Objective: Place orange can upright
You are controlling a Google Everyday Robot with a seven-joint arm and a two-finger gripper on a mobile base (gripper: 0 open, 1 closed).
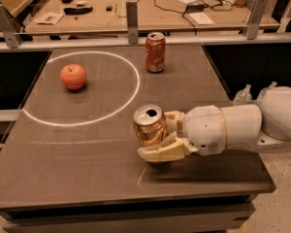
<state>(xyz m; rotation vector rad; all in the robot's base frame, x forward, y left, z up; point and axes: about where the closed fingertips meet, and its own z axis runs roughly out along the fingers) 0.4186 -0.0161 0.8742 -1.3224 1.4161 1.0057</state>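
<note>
The orange can is a shiny golden-orange drink can with a silver top. It stands upright in my gripper, low over the dark table, right of centre near the front. The gripper comes in from the right on a white arm. Its cream fingers are shut around the can's sides. I cannot tell whether the can's base touches the table.
A darker red can stands upright at the back of the table. A red-orange apple lies inside a white circle on the left. A wooden bench with cables stands behind the table's rail.
</note>
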